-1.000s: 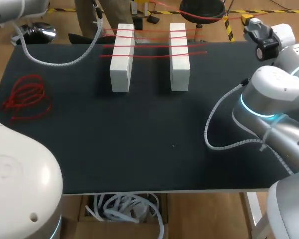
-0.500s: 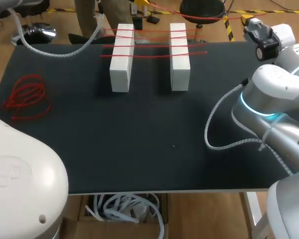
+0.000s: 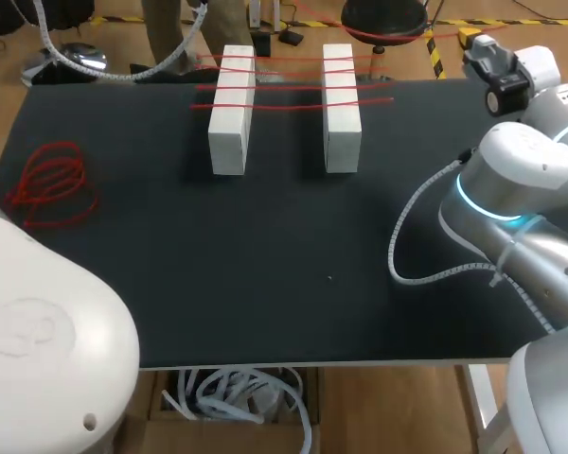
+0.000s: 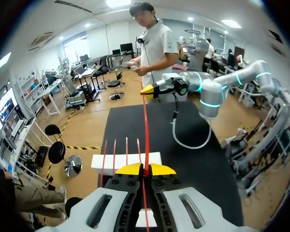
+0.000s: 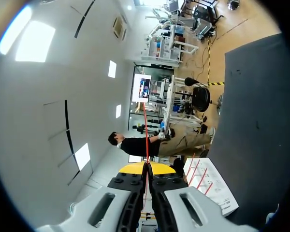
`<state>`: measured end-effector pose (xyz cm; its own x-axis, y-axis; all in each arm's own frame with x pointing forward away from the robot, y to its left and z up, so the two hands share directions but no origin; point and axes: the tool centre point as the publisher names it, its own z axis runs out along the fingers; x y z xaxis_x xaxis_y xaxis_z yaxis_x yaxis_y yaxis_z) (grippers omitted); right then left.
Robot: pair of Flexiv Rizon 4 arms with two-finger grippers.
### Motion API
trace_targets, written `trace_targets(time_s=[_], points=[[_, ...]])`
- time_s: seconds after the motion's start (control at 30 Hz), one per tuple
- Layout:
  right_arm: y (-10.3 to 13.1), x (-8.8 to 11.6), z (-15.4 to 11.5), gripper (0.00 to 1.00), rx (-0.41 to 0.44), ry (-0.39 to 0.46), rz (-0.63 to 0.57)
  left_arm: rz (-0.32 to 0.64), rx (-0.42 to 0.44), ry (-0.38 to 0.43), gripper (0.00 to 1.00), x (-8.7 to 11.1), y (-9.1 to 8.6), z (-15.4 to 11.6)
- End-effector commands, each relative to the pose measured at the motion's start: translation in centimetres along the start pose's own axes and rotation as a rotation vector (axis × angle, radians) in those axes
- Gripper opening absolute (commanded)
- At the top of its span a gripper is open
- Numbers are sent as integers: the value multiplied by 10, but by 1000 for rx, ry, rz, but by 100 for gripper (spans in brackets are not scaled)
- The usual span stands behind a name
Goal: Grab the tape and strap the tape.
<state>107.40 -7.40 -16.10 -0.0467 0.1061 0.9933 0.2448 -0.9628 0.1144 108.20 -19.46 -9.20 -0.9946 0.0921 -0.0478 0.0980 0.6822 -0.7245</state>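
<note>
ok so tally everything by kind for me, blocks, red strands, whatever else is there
white blocks: 2
laid red strands, across the blocks: 4
held red strand, between left pincer and right pincer: 1
loose red tape bundle: 1
total: 8

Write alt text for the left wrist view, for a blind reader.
The left gripper is shut on a red tape strand that runs straight ahead to the right gripper, above the black table. Just beyond the left gripper's tips, a white block carries more red strands across it.
</note>
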Motion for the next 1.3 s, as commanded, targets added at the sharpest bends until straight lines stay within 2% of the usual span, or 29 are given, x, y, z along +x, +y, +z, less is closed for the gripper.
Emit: trace_targets(time_s=[0.03,0.07,0.57,0.63,0.73,1.0,1.07,1.2,1.3], points=[[1,0,1,0,0,-2,0,22,-14,-11,0,6,-4,3],[1,0,1,0,0,-2,0,55,24,-30,0,6,-5,3],[1,0,1,0,0,-2,0,55,24,-30,0,6,-5,3],[1,0,1,0,0,-2,0,55,-112,43,0,5,-11,9],[1,0,1,0,0,-2,0,27,-264,111,0,3,-17,16],[1,0,1,0,0,-2,0,-32,-563,178,0,0,-34,25],[1,0,1,0,0,-2,0,-38,-599,177,0,-2,-36,29],[1,0,1,0,0,-2,0,-37,-598,178,0,-4,-41,38],[1,0,1,0,0,-2,0,-17,-647,180,0,-5,-47,43]])
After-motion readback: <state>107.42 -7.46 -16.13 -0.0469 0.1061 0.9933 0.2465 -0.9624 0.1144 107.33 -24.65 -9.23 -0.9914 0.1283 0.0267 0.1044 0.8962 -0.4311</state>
